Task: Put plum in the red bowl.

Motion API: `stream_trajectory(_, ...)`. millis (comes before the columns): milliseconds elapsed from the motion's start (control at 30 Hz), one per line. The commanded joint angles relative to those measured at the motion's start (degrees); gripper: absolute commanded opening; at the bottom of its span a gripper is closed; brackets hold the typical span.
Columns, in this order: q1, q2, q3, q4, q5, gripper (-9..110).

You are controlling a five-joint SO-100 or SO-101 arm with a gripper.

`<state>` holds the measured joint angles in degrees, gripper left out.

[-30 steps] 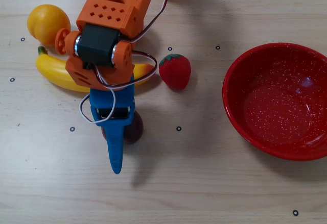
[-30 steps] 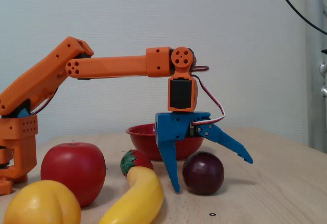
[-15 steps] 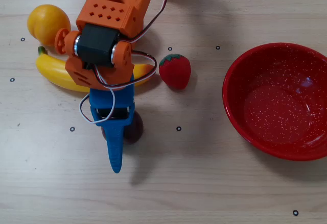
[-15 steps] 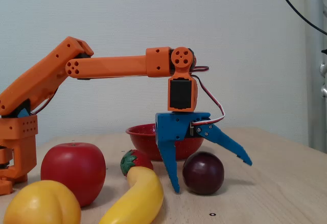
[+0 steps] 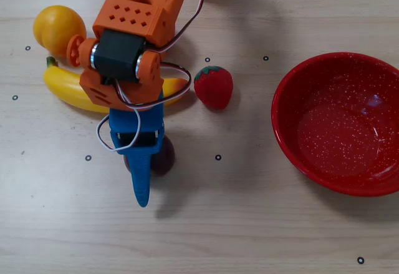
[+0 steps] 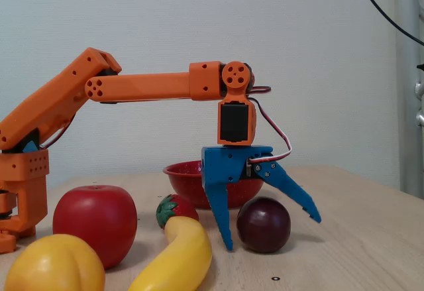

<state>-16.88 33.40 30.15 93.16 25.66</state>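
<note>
The dark purple plum (image 6: pixel 264 225) lies on the wooden table. In the overhead view only its edges (image 5: pixel 165 158) show beneath the blue gripper (image 5: pixel 142 168). In the fixed view the gripper (image 6: pixel 273 232) is lowered over the plum and open wide. One finger (image 6: pixel 222 218) points straight down to the left of the plum, and the other finger (image 6: pixel 298 198) is splayed out above and to its right. Neither finger presses on the plum. The red speckled bowl (image 5: pixel 283 121) stands empty at the right of the overhead view, and sits behind the gripper in the fixed view (image 6: pixel 182 175).
A strawberry (image 5: pixel 214 87) lies between the plum and the bowl. A banana (image 5: pixel 68 90) and a yellow-orange fruit (image 5: pixel 59 29) lie at the left, partly under the arm. A red apple (image 6: pixel 95 223) shows in the fixed view. The arm base (image 6: pixel 23 185) stands at the left.
</note>
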Motion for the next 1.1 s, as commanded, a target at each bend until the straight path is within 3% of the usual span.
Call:
stream_trajectory(0, 1.8, 3.8, -1.9, 0.1, 0.2, 47)
stream_trajectory(1067, 1.6, 3.4, -1.9, 0.8, 2.1, 29)
